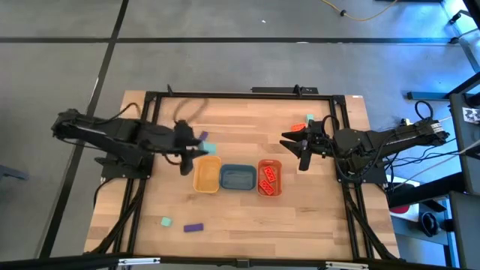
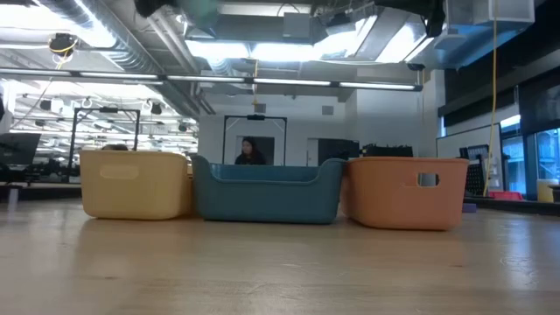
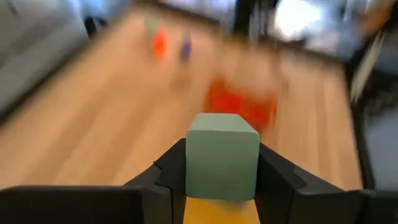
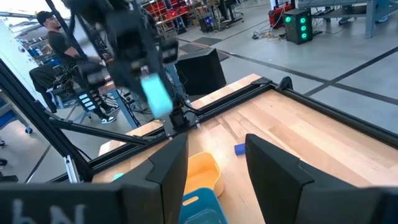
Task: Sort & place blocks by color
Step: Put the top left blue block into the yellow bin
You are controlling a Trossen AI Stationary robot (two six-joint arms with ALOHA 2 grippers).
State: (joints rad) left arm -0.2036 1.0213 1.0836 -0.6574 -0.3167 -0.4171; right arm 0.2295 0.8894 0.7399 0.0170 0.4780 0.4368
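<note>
My left gripper [image 1: 201,149] is shut on a mint-green cube [image 3: 222,155] and holds it well above the far end of the yellow tray [image 1: 207,174]. A purple bar [image 1: 202,137] lies on the table beside it. Orange-red bricks [image 1: 268,178] lie in the orange tray [image 1: 269,163]. The blue tray [image 1: 237,177] stands between those two trays. Another mint cube [image 1: 165,222] and a purple bar [image 1: 193,226] rest at the near left. An orange-red brick [image 1: 298,127] and a mint cube [image 1: 309,118] lie at the far right. My right gripper [image 1: 292,150] hovers open beside the orange tray, with nothing between its fingers. My left gripper pinches the mint-green cube by two opposite side faces [image 3: 191,158] between its two fingers. The fingers slant down from the table's left. The cube is lifted clear and sits square, with its front part sticking out past the fingertips over the yellow tray [image 3: 217,211].
The three trays stand side by side in a row at the table's middle [image 2: 136,184]. A black frame [image 1: 240,94] runs around the tabletop. In the room beyond the table a person [image 4: 56,37] shows. Bare wood lies along the near right.
</note>
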